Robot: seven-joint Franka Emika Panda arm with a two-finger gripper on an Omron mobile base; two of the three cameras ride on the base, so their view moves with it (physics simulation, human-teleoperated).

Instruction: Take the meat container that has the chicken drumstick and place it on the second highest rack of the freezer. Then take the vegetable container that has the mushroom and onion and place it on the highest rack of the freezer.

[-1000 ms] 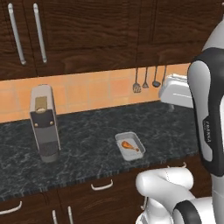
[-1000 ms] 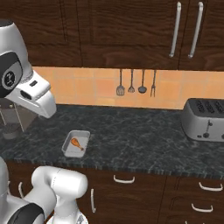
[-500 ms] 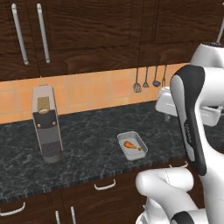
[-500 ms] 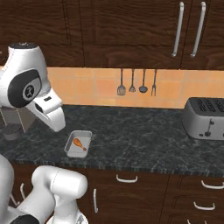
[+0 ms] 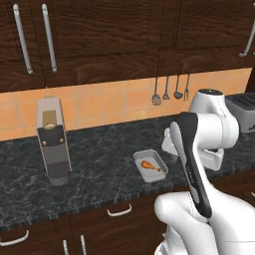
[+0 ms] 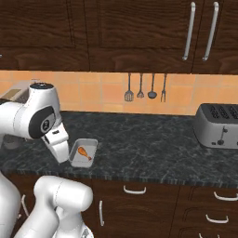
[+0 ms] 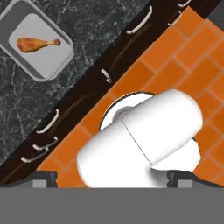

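A dark-wood kitchen with orange tile backsplash frames a black marbled counter (image 5: pixel 99 169); near its front edge sits the grey meat container (image 5: pixel 150 166) holding the chicken drumstick (image 5: pixel 150 165), just beside the robot's hand, whose finger spread cannot be told.

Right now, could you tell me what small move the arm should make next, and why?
Probably swing the pincer over the tray and point it down at it. The drumstick lies in that tray on the counter, untouched, while the hand camera looks past the counter's edge at the orange floor, so the hand seems off to one side.
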